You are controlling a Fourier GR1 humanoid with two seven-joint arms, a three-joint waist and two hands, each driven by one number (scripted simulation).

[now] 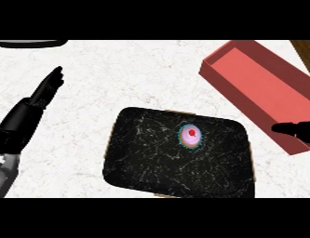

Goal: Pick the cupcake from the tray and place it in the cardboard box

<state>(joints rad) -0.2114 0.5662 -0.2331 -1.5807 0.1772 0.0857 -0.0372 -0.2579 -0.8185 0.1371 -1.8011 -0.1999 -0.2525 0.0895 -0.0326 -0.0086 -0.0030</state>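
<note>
the left hand (39,100) shows at the left over the white counter (130,74), fingers straight and open, holding nothing. in the middle sits the black tray (157,162), with the cupcake (191,135) on its upper right part, well apart from that hand. further right lies the red box (267,88), tilted. the right hand (307,130) comes in at the right edge over the box's near end, well right of the cupcake; whether its fingers are open i cannot tell.
</note>
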